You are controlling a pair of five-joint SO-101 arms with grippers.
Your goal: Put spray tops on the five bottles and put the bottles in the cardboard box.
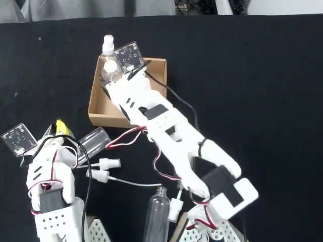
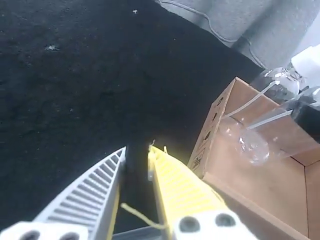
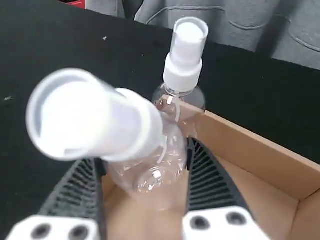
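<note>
1. Gripping a capped bottle point(image 3: 150, 175) by its clear body, the right gripper point(image 3: 145, 187) presses its black fingers point(image 3: 210, 185) against both sides, with the bottle's base inside the cardboard box point(image 3: 250, 145).
2. A second capped bottle point(image 3: 182, 75) stands at the box's far corner, just beside the held one.
3. The left gripper point(image 2: 137, 150) shows a narrow gap between its grey and yellow fingers, with nothing between them. It is poised over the black tabletop point(image 2: 75, 75) near the box's side.
4. On the tabletop, an uncapped bottle point(image 1: 93, 140) lies just beside the left gripper, with two loose spray tops point(image 1: 108, 164) nearby.
5. Another uncapped bottle point(image 1: 156, 214) lies between the arm bases, with a third spray top point(image 1: 174, 209) beside it.
6. Grey fabric point(image 1: 75, 9) lies beyond the table's far edge.
</note>
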